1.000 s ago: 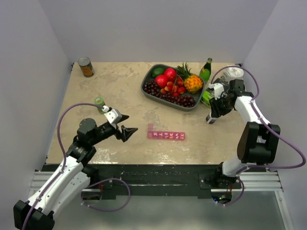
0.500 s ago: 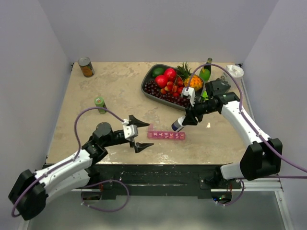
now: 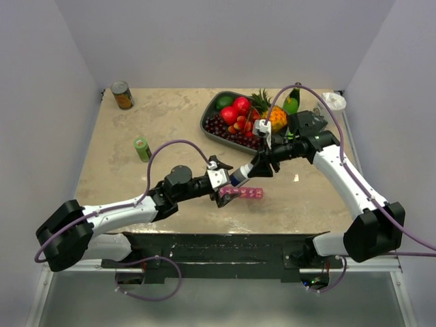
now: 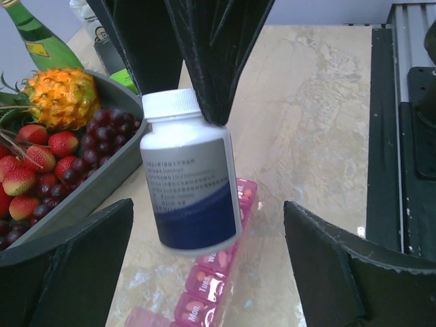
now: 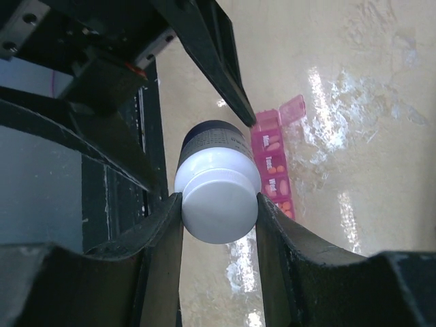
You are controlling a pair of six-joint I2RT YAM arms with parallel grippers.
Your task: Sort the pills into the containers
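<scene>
The containers are a pink pill strip [image 3: 246, 194] lying on the table near the front; it also shows in the left wrist view [image 4: 204, 283] and the right wrist view [image 5: 276, 163]. Its end lid stands open, and pills show in the compartments. My right gripper [image 3: 253, 170] is shut on the white cap [image 5: 218, 201] of a white bottle with a blue band [image 4: 191, 180], and holds it tilted high above the strip. My left gripper [image 3: 226, 185] is open, with its fingers on either side of the bottle's lower end [image 4: 208, 272] and not touching it.
A grey fruit tray [image 3: 207, 127] with a pineapple, grapes and strawberries stands behind the strip. A green glass bottle [image 3: 293, 99] and a white object [image 3: 335, 101] are at the back right. A tin can [image 3: 122, 95] is at the back left, and a small green can [image 3: 142, 148] at the left.
My right gripper carried the bottle from the right side to above the strip. My left gripper moved right, from the left of the table up to the bottle.
</scene>
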